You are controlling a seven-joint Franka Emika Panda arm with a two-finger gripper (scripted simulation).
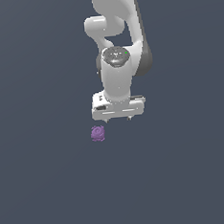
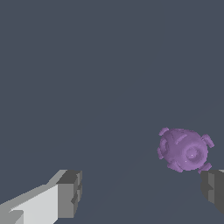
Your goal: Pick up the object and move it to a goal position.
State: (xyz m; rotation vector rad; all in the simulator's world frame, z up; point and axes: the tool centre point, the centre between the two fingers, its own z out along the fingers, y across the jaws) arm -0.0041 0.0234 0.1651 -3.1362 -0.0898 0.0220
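Flat, featureless slate-grey ground fills both views, with no edges or markings to break it up. On it sits the small purple roundish object with a knobbly, stud-covered surface, alone and untouched. In the exterior view it lies just below the gripper and slightly toward the exterior view's left of the gripper's nearer finger, close to it but apart.

Seen from the wrist camera, the purple object appears as a lumpy ball ringed with short blunt studs, close to one dark grey fingertip and well apart from the other fingertip. It sits off-centre, not squarely between the two pads.

Above it hangs the white boxy gripper of the white Panda arm, pointing straight down. Its fingers are spread wide, far wider than the object, and they hold nothing. Only the short finger tips show beneath the gripper's body in the exterior view. Whether the tips reach the ground cannot be told.
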